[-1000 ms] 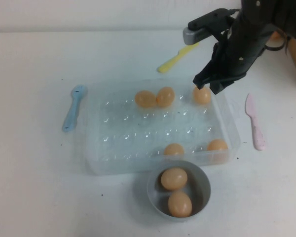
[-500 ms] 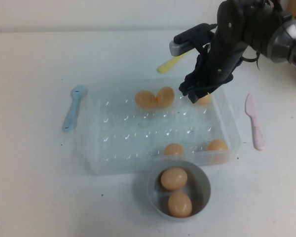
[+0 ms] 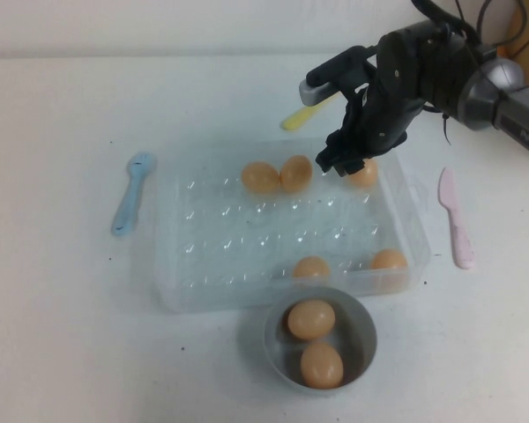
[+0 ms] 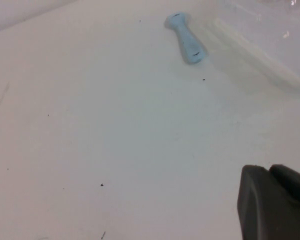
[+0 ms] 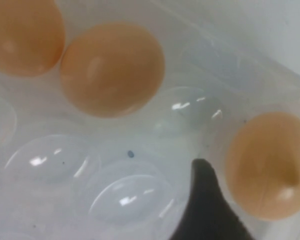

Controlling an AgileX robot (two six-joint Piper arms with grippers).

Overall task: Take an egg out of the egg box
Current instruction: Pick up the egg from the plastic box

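The clear plastic egg box (image 3: 220, 242) lies mid-table with several pale orange eggs in it. One egg (image 3: 365, 174) sits at its back right corner. My right gripper (image 3: 341, 164) is low over that corner, open, with the egg (image 5: 262, 165) lying between its fingers (image 5: 205, 200); I cannot tell if they touch it. Two more eggs (image 5: 112, 67) lie side by side further along the box's back row (image 3: 279, 174). My left gripper (image 4: 270, 172) hovers over bare table left of the box, shut and empty.
A grey bowl (image 3: 367, 337) with two eggs stands against the box's front edge. A blue spoon (image 3: 130, 189) lies left of the box, a yellow utensil (image 3: 310, 109) behind it, and a pink one (image 3: 455, 220) to its right.
My right gripper has moved left and down into the box's back right corner, over the egg there. The eggs and the bowl have not moved.
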